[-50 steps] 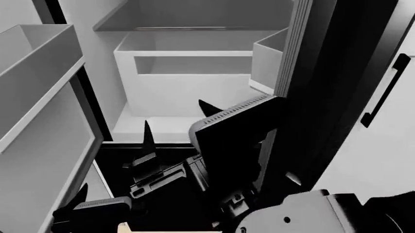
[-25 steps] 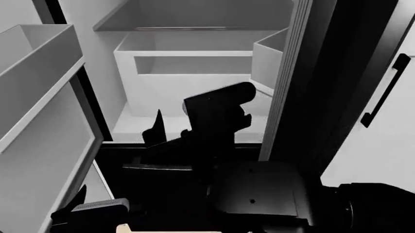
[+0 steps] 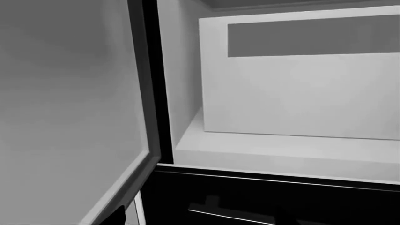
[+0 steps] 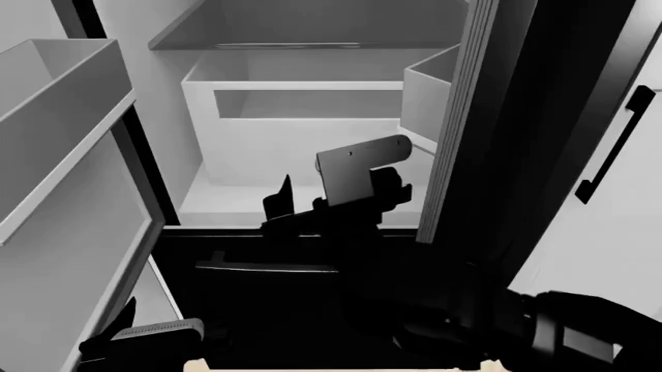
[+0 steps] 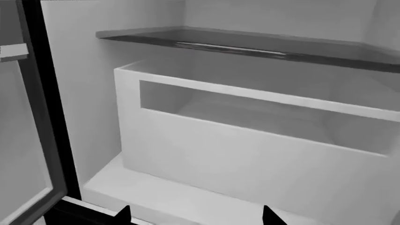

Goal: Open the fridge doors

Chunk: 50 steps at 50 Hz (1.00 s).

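Note:
Both fridge doors stand open. The left door (image 4: 62,194) shows its pale grey inner side with a box-shaped bin; the left wrist view shows this door (image 3: 69,103) close up. The right door (image 4: 538,116) is glossy black, with its pale edge toward the fridge's inside. My right gripper (image 4: 294,203) is in front of the fridge opening, between the doors. In the right wrist view this right gripper (image 5: 196,216) is open and holds nothing. My left gripper (image 4: 129,329) is low beside the left door, its jaws unclear.
Inside the fridge are a dark shelf (image 5: 250,44) and a white crisper box (image 4: 300,116). A black drawer with a horizontal bar handle (image 4: 259,267) lies below the opening. A white cabinet door with a slim black handle (image 4: 610,147) stands at the right.
My right arm has turned and moved forward toward the fridge opening, its gripper rising a little. The left gripper and both doors have stayed put.

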Motion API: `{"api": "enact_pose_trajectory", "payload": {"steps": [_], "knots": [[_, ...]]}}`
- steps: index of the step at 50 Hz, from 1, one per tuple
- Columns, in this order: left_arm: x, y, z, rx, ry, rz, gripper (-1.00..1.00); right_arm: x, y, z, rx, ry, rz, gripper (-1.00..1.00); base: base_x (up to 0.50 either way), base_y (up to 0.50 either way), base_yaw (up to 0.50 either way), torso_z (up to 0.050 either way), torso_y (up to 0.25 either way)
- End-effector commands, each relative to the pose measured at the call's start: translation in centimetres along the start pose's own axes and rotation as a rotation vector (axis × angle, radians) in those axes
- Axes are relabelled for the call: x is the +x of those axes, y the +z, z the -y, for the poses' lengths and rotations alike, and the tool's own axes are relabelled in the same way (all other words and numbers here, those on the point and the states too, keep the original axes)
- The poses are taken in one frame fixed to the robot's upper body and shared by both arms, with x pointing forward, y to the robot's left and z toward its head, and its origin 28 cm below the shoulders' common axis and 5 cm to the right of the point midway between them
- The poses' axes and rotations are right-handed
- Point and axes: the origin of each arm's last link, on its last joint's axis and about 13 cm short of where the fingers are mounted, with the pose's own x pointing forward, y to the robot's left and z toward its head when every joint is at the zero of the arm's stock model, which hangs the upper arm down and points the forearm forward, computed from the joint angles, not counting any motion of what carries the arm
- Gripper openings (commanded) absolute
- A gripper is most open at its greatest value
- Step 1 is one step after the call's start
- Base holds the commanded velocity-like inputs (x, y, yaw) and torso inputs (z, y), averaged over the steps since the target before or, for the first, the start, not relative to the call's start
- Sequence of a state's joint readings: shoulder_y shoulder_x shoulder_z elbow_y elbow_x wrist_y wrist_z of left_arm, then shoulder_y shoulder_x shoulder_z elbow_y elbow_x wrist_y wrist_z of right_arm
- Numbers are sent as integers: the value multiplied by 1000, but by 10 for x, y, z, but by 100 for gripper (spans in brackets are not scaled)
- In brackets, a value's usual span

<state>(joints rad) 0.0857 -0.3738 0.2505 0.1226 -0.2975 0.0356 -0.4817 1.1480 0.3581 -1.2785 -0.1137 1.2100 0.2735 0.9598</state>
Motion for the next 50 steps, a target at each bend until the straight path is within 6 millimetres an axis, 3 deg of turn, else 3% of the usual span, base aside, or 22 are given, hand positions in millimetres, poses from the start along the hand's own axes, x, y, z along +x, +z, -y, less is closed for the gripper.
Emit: {"api": "enact_pose_trajectory", "payload": {"steps": [1, 9, 28, 50], "knots": [[0, -1, 0, -2, 1, -1, 100, 3, -17, 6, -35, -56, -38, 100, 0, 0, 0, 0, 0], [1, 0, 0, -2, 0, -1, 100, -10, -29, 10, -86, -107, -48, 100, 0, 0, 0, 0, 0], [1, 0, 1, 1, -1, -1, 100, -17, -44, 32, -134, -257, -96, 100, 0, 0, 0, 0, 0], [1, 0, 0, -3, 1, 3, 100, -60, -69, 60, -370, -484, -169, 100, 0, 0, 0, 0, 0]]}}
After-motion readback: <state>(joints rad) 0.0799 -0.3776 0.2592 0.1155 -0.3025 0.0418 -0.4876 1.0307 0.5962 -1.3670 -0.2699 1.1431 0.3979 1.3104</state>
